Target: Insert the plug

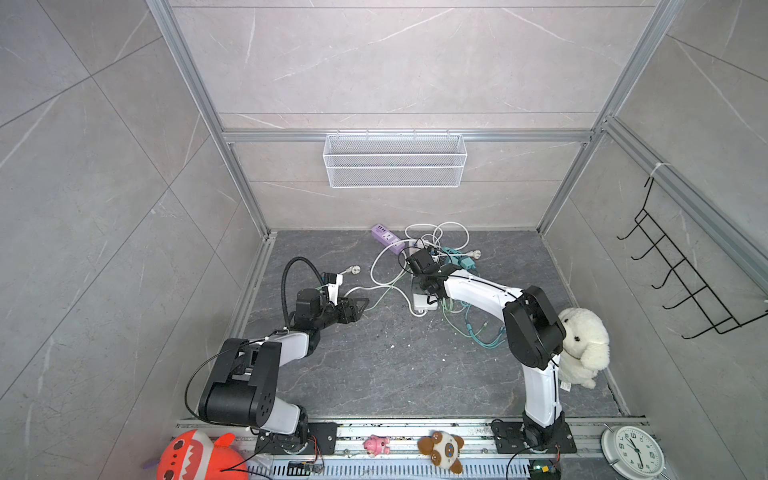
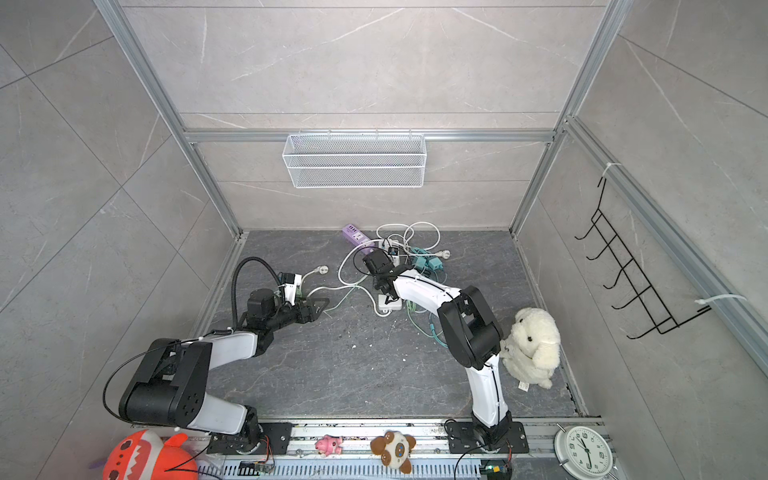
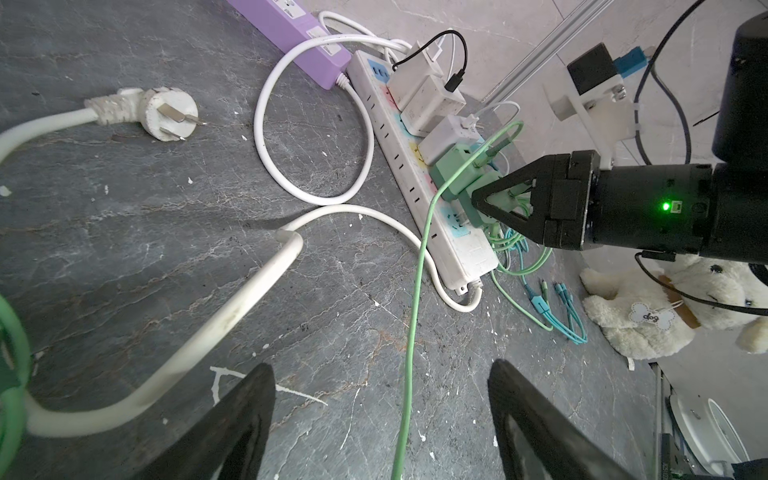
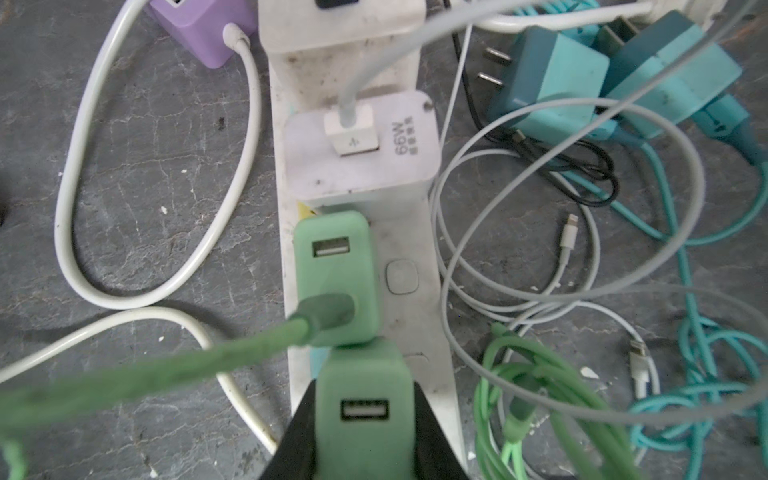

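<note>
My right jaws are clamped on the green charger [image 4: 365, 399], holding it at the near end of the strip [image 4: 409, 232]. It touches a second green charger [image 4: 334, 266] that is already plugged in. I can't tell whether its prongs are seated, so I judge the final push and release remain. My left jaws stand apart and empty over the surface [image 3: 166, 249], left of the strip.

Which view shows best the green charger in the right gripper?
The right wrist view: the green charger sits close, USB port visible, clamped in the right gripper over the power strip. The left wrist view shows only part behind that gripper. Both top views hide it under the arm.
</note>
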